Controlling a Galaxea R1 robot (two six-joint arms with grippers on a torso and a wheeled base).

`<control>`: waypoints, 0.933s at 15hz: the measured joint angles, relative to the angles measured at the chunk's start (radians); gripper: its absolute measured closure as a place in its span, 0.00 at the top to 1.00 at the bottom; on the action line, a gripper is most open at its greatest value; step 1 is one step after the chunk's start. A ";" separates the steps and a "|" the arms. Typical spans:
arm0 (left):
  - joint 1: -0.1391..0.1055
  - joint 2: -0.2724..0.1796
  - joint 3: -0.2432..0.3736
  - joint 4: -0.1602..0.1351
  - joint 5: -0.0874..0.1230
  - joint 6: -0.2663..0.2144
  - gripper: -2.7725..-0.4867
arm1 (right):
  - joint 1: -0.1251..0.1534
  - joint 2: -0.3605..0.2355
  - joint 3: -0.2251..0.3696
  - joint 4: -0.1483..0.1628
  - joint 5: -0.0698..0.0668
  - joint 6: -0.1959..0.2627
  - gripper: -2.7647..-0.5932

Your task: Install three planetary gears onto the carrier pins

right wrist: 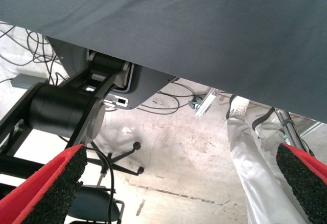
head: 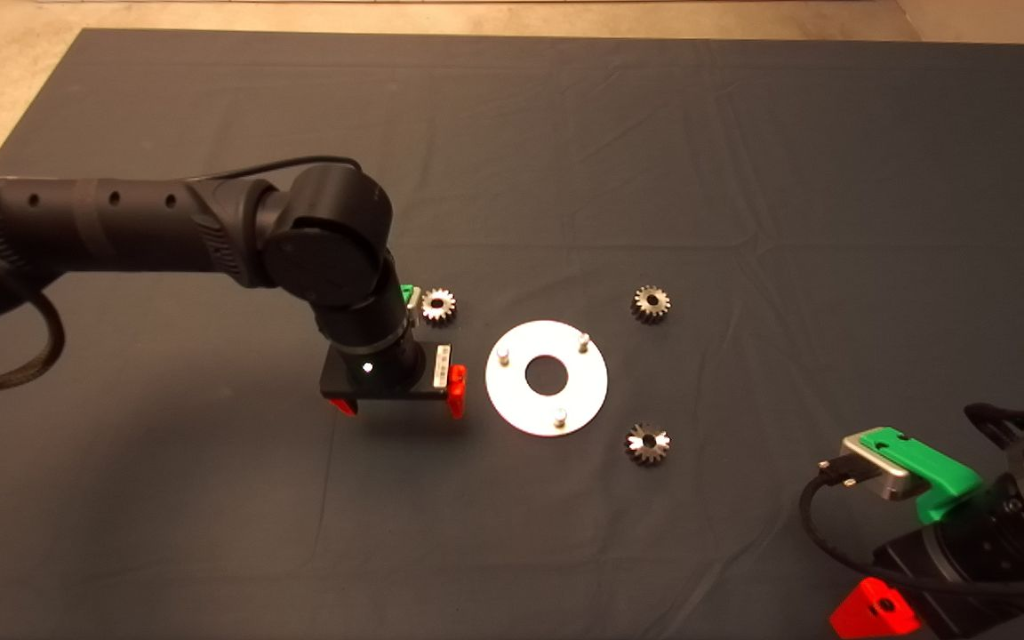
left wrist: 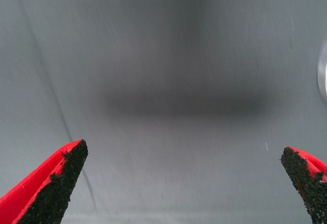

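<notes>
Head view. Item: silver-white carrier disc [head: 521, 404], flat on the dark mat [head: 743, 160], near the mat's middle; central hole open. Carrier pins, three, upright on the disc: one toward the left arm [head: 503, 356], one on the far side [head: 583, 340], one on the near side [head: 560, 416]. All three pins are bare.

Item: planetary gears, three, all lying flat on the mat and off the disc. First gear [head: 438, 306] lies beyond the disc's left side, just beside the left arm's wrist. Second gear [head: 652, 304] lies beyond the disc's far right side, apart from it. Third gear [head: 648, 443] lies near the disc's near right edge, not touching.

Item: left gripper [head: 395, 404], on a black arm entering from the left, pointed down at the mat just beside the disc's left edge, with the first gear on its far side. Left wrist view: red fingers [left wrist: 48, 185] with black pads spread wide apart, nothing between them, bare mat [left wrist: 163, 55] below; a sliver of the disc's rim [left wrist: 323, 73] shows at the frame's side.

Item: right gripper [head: 872, 609], parked at the lower right edge of the mat. Right wrist view: fingers [right wrist: 51, 188] apart, holding nothing; beyond them the mat's underside edge, floor cables, black equipment and a person's leg [right wrist: 255, 162] in light trousers.
</notes>
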 joint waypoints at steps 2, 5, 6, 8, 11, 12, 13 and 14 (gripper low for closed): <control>0.000 0.021 -0.051 0.000 0.001 0.038 0.99 | 0.000 0.014 0.000 0.000 -0.001 0.000 1.00; 0.000 0.053 -0.133 0.001 0.000 0.110 0.99 | -0.003 0.025 0.000 0.000 -0.001 0.000 1.00; 0.000 0.064 -0.164 0.001 0.000 0.135 0.99 | -0.006 0.026 0.000 0.001 -0.001 0.000 1.00; 0.000 0.086 -0.232 0.003 -0.001 0.194 0.99 | -0.012 0.031 0.000 0.002 0.000 0.000 1.00; -0.004 0.121 -0.339 0.003 0.000 0.285 0.99 | -0.017 0.031 0.000 0.002 0.000 0.000 1.00; -0.010 0.131 -0.366 0.003 -0.002 0.295 0.99 | -0.023 0.031 0.000 0.002 0.000 0.000 1.00; -0.017 0.137 -0.381 0.003 -0.001 0.318 0.99 | -0.025 0.031 0.000 0.002 0.000 0.000 1.00; -0.021 0.144 -0.396 0.002 -0.001 0.340 0.99 | -0.025 0.031 0.000 0.002 0.000 0.000 1.00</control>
